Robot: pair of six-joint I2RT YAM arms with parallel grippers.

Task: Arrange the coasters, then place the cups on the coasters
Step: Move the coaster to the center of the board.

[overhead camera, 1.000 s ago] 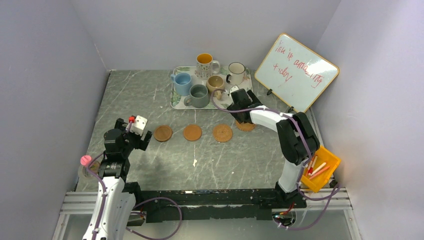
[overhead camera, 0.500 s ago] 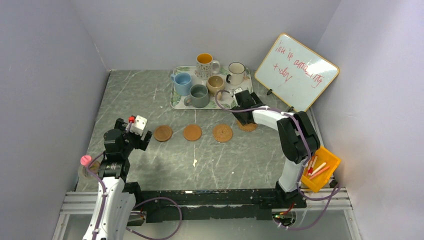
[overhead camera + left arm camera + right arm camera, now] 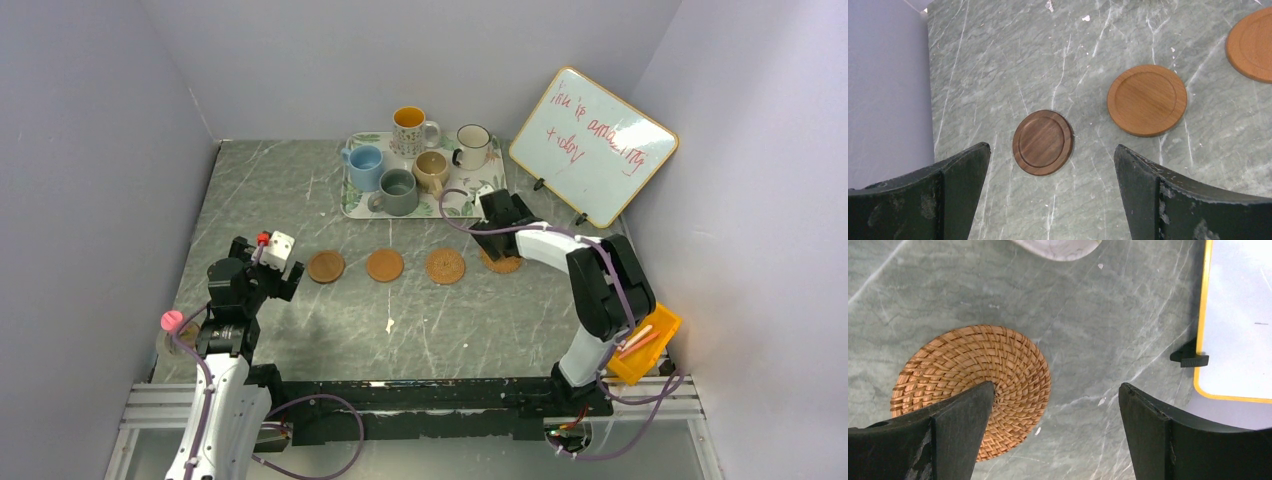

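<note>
Coasters lie in a row across the middle of the table (image 3: 300, 200). I count four, none with a cup on it yet, and I cannot find a fifth.

Nearest me, my left gripper (image 3: 1050, 150) hangs with its fingers wide apart and nothing between them. Below it is the dark wooden coaster (image 3: 1043, 142), then the lighter wooden coaster (image 3: 1147, 100), then a third coaster (image 3: 445, 266). At the right end my right gripper (image 3: 1055, 390) hovers low over the woven coaster (image 3: 983, 360), fingers spread and empty. That coaster sits off-centre, partly under one finger. I cannot tell whether the finger touches it.

I judge the arranging nearly done, since the woven one looks roughly in line with the rest. It is thin and flat, so a small push with one fingertip should correct it better than a pinch. After that I want to rise straight up so I do not drag it.

Farther back, the tray (image 3: 350, 205) holds the cups packed close: grey-green cup (image 3: 397, 192), tan cup (image 3: 432, 170), light blue cup (image 3: 365, 162), white cup (image 3: 473, 147) and patterned cup (image 3: 410, 128). I would take the front ones first, gripping each wall away from its neighbours. Each should travel upright and land centred on its coaster. The whiteboard (image 3: 595, 145) leans close on my right, so I must mind my elbow.
</note>
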